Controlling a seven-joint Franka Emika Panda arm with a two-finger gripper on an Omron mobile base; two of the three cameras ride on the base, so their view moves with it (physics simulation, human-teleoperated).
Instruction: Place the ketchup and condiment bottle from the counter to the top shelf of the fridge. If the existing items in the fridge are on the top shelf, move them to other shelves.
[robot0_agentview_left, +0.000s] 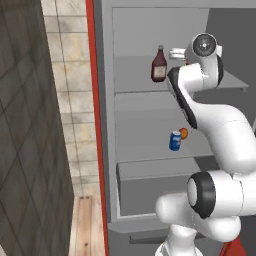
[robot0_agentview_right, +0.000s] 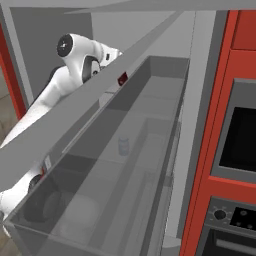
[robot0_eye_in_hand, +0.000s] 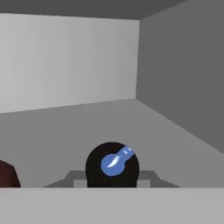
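Hand view, nearest first: hand (robot0_eye_in_hand: 112, 177) is clamped on the condiment bottle (robot0_eye_in_hand: 112, 165), seen from above as a round black cap w/ a blue mark; the pale finger pieces sit at both sides of it. Jaws narrow, closed on the bottle. Bottom left, a dark maroon edge = the ketchup (robot0_eye_in_hand: 8, 175), just beside the held bottle. Beyond both lies the flat grey top shelf (robot0_eye_in_hand: 131, 127), then the fridge's pale back wall and darker side wall.

Left base view: arm rises from lower right and reaches up into the fridge (robot0_agentview_left: 107, 125), w/ a red side edge on its left. Lower down, on the middle shelf, the blue drink can (robot0_agentview_left: 175, 141) stands w/ the small orange object (robot0_agentview_left: 183, 133) touching or just behind it. Higher up, on the top shelf (robot0_agentview_left: 135, 80), the ketchup (robot0_agentview_left: 159, 65) stands upright, pale label to front. A bit of red shows near the wrist, right of the ketchup, mostly hidden by the arm.

Right base view: the fridge door's grey bins are in front; black oven w/ red fronts at right.
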